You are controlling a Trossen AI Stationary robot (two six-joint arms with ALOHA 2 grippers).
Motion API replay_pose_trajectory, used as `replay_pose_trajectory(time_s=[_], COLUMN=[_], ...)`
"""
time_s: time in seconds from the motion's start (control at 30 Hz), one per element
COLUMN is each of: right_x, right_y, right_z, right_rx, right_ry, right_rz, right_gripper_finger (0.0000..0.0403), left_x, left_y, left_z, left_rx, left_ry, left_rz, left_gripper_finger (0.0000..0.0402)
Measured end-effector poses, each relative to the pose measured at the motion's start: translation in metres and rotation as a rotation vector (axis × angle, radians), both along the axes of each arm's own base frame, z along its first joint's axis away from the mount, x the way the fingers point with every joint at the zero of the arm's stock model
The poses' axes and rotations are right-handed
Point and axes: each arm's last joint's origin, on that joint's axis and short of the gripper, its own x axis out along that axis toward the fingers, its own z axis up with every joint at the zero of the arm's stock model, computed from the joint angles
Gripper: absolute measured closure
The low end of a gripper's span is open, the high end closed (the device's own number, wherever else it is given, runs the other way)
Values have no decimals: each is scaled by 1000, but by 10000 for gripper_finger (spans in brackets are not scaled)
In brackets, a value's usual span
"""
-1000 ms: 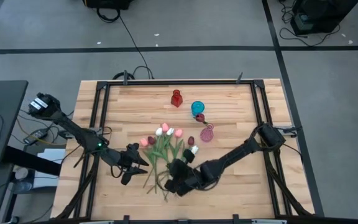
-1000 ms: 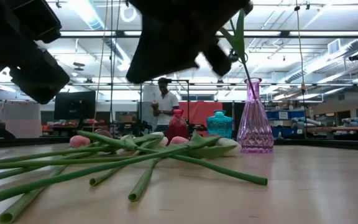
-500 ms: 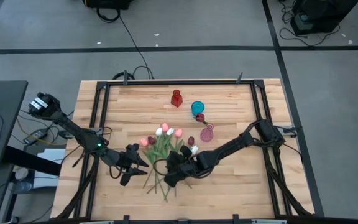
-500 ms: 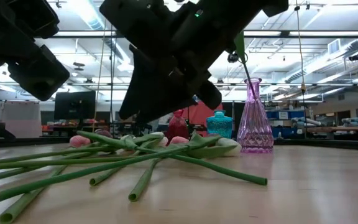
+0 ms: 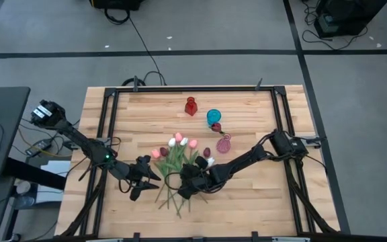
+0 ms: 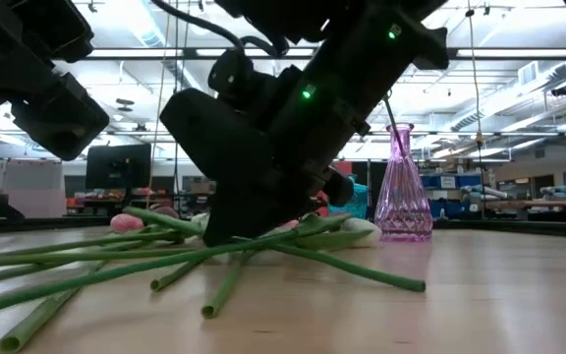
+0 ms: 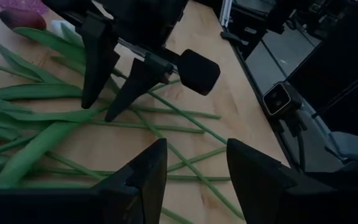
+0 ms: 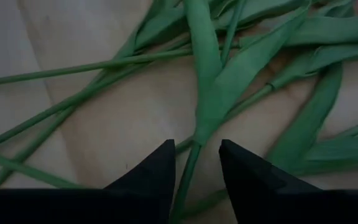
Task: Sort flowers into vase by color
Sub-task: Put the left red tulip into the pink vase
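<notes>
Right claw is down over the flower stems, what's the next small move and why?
Probably close the right claw: it sits low over the pile with its fingers open on either side of one green stem, not yet gripping. The left claw waits beside the pile.

A light wooden desk (image 5: 247, 208) with a dark frame along its edges carries everything. A loose pile of flowers (image 5: 175, 161) lies flat near its middle, stems crossing, with white, pink and maroon heads toward the far side. Beyond them stand three small vases, apart from each other: a red vase (image 5: 191, 106), a teal vase (image 5: 213, 117) and a pink vase (image 5: 224, 143).
</notes>
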Motion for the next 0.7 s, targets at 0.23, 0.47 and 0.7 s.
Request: replay_pose_trajectory(time_s=[0.23, 0.47, 0.7], right_x=[-2, -3, -1], right_y=[2, 2, 3], right_z=[-1, -2, 0], right_rx=[12, 13, 33], right_ry=[16, 29, -1], right_rz=[5, -3, -14], right_gripper_finger=[283, 359, 381], left_x=[0, 0, 0], left_y=[0, 0, 0], left_z=[0, 0, 0], left_rx=[-11, -12, -18], left_ry=[3, 3, 6], left_rz=[-2, -1, -1], left_gripper_finger=[229, 229, 229])
